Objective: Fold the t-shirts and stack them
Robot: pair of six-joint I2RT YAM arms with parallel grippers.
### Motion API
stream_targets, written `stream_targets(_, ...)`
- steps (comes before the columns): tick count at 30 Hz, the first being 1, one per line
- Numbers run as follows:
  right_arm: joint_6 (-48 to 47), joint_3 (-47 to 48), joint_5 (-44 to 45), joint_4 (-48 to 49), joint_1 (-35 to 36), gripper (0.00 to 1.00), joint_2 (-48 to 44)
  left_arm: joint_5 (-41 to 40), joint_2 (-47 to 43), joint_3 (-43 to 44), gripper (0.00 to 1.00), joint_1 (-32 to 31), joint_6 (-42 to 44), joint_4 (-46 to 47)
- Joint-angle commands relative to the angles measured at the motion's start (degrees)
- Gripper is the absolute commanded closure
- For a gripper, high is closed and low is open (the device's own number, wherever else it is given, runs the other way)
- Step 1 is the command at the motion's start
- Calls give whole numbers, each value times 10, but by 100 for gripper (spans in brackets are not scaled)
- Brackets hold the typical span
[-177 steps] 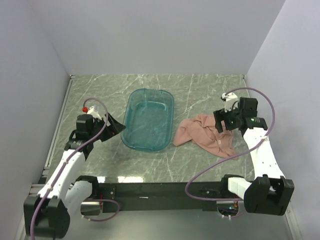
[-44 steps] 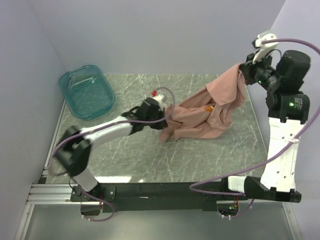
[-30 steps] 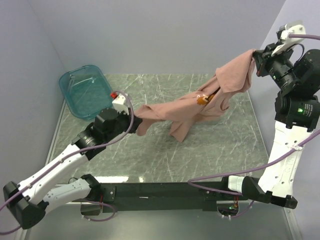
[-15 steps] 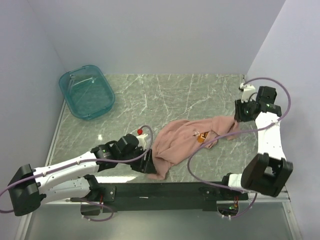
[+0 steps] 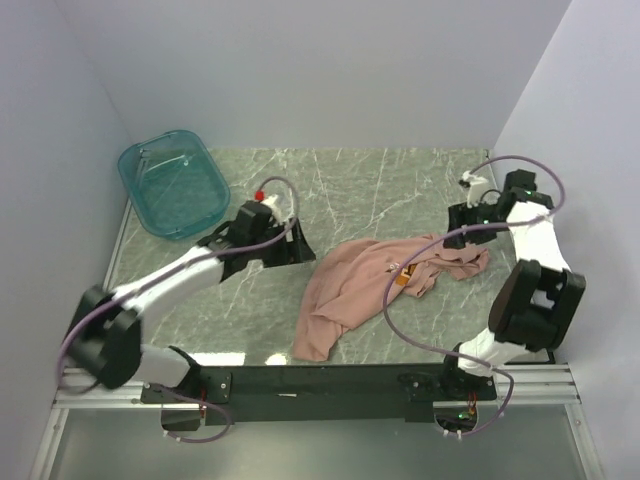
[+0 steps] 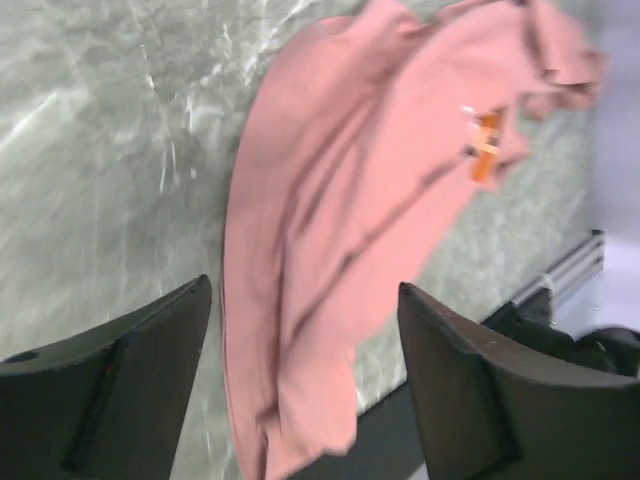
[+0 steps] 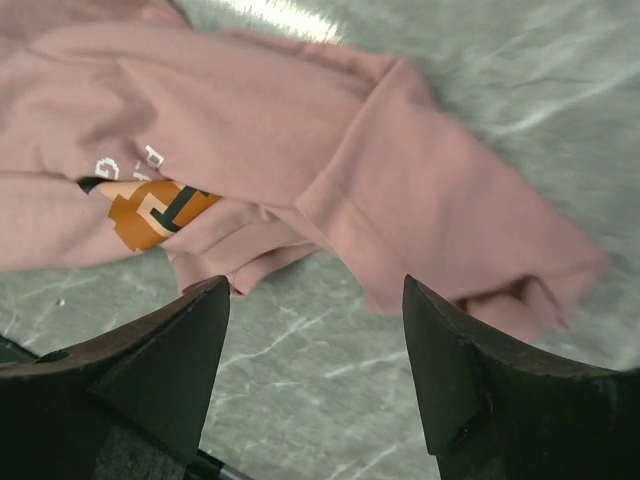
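**A:** What has moved since a second ago?

**B:** Back then the t-shirt (image 5: 365, 285) hung stretched between my claws. Now it lies rumpled on the tabletop (image 5: 350, 190), let down so it can be flattened. From above, my left claw (image 5: 298, 250) has moved toward the middle. The shirt lies just off its tips and the teal tub (image 5: 172, 183) is well behind it. My right claw (image 5: 458, 226) hovers at the shirt's far end.

**A:** And the left wrist?

**B:** Jaws wide and empty. The shirt lies ahead, beyond my fingers (image 6: 130, 380), with its chest graphic (image 6: 485, 145) at the far side.

**A:** Right wrist?

**B:** Wide too, holding nothing. A sleeve (image 7: 450, 230) lies straight below. I judge the shirt needs spreading before any fold.
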Motion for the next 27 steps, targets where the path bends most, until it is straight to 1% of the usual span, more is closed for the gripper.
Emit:
stream_targets(1, 6, 5, 19, -10, 34, 24, 50, 68, 89, 66, 23, 2, 32, 53)
stream_targets(2, 14, 3, 36, 11, 42, 24, 63, 94, 127, 76, 26, 1, 34, 60)
stream_targets(4, 28, 3, 62, 23, 62, 26, 78, 96, 156, 99, 26, -8, 36, 60)
stream_targets(5, 34, 6, 69, 33, 71, 28, 90, 96, 161, 104, 26, -12, 36, 63)
stream_targets(10, 98, 1, 136, 85, 124, 30, 115, 91, 166, 92, 26, -15, 27, 76)
stream_targets(11, 108, 3, 163, 96, 136, 34, 130, 88, 163, 85, 26, -15, 24, 81)
stream_targets(13, 128, 7, 189, 104, 142, 39, 144, 85, 157, 78, 26, -15, 22, 84)
stream_targets(14, 132, 10, 213, 110, 144, 50, 154, 83, 155, 72, 26, -15, 23, 83)
stream_targets(16, 141, 11, 229, 115, 144, 60, 160, 75, 148, 65, 26, -15, 24, 81)
stream_targets(17, 142, 7, 243, 118, 144, 68, 159, 74, 144, 60, 25, -15, 26, 81)
stream_targets(19, 137, 5, 249, 119, 145, 76, 157, 71, 138, 54, 25, -15, 28, 84)
stream_targets(20, 135, 5, 251, 117, 145, 86, 153, 74, 138, 53, 25, -15, 32, 85)
stream_targets(22, 131, 9, 252, 116, 140, 99, 138, 82, 140, 54, 26, -16, 39, 87)
stream_targets(23, 130, 19, 248, 114, 137, 100, 112, 86, 141, 57, 25, -17, 52, 87)
stream_targets(25, 115, 40, 200, 99, 122, 100, 79, 94, 145, 63, 26, -20, 69, 89)
stream_targets(27, 78, 111, 121, 41, 103, 100, 31, 91, 149, 74, 25, -29, 105, 90)
